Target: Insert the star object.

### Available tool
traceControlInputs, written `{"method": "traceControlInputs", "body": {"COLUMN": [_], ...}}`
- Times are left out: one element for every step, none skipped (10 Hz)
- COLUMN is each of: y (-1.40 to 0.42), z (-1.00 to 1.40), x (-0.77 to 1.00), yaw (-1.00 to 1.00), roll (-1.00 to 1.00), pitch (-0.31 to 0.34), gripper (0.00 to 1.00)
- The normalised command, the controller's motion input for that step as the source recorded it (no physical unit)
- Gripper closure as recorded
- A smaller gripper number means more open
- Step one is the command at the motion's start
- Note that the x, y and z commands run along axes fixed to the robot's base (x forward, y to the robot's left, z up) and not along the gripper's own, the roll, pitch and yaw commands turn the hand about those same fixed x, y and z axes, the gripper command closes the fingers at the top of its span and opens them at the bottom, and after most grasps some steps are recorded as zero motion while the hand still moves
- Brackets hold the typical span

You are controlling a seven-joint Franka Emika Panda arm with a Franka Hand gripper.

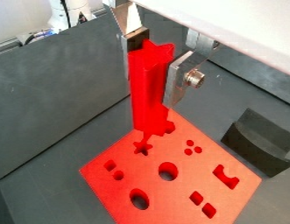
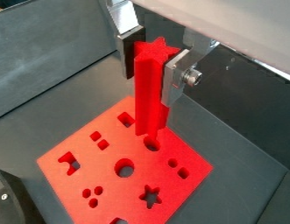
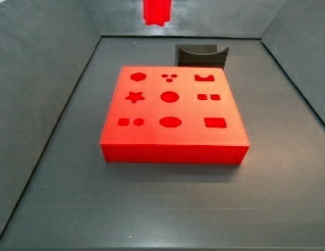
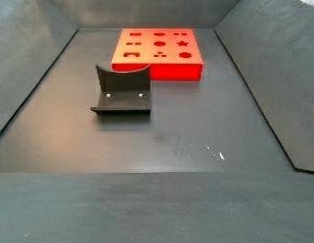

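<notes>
My gripper (image 1: 157, 59) is shut on the star object (image 1: 147, 96), a long bright red peg with a star-shaped end, held upright between the silver fingers (image 1: 182, 77). It shows the same way in both wrist views (image 2: 150, 96). The peg hangs well above the flat red block (image 1: 171, 194), and its lower end is over the block's surface near the star hole (image 1: 142, 147). In a side view only the peg's lower tip (image 3: 157, 10) shows at the top edge, above the block (image 3: 172, 152) and its star hole (image 3: 134, 97).
The dark fixture (image 4: 122, 90) stands on the grey floor a short way from the block (image 4: 159, 68); it also shows in a side view (image 3: 200, 54) and a wrist view (image 1: 258, 140). Grey walls enclose the floor on all sides.
</notes>
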Motion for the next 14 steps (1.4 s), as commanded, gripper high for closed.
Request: {"method": "traceControlInputs", "body": {"y": [0.0,0.0,0.04,0.03,0.03,0.09,0.3,0.31,0.27,0.21,0.23,0.23,0.15,0.0], "z": [0.0,-0.59,-0.71,-0.84,-0.92,-0.77,-0.73,-0.72,-0.67,-0.41,-0.23,-0.18,0.0,-0.06], "x": [0.08,0.35,0.2,0.13,0.02,0.03,0.0,0.0,0.0,0.0,-0.27,-0.47,-0.78,-0.37], "yaw": [-0.16,-0.75,-0.97,-0.97,-1.0,-0.98,-0.65,-0.6,-0.62,-0.54,-0.54,-0.54,-0.38,-0.13], "roll": [0.0,0.0,0.0,-0.01,0.0,0.0,-0.09,-0.12,-0.13,-0.27,-0.11,0.01,0.08,0.0], "pitch": [0.046,0.0,0.0,0.0,0.0,0.011,-0.03,-0.13,-0.154,-0.166,-0.126,-0.03,-0.043,-0.054], "gripper": [1.0,1.0,1.0,1.0,1.0,1.0,1.0,1.0,1.0,1.0,1.0,1.0,1.0,1.0]}}
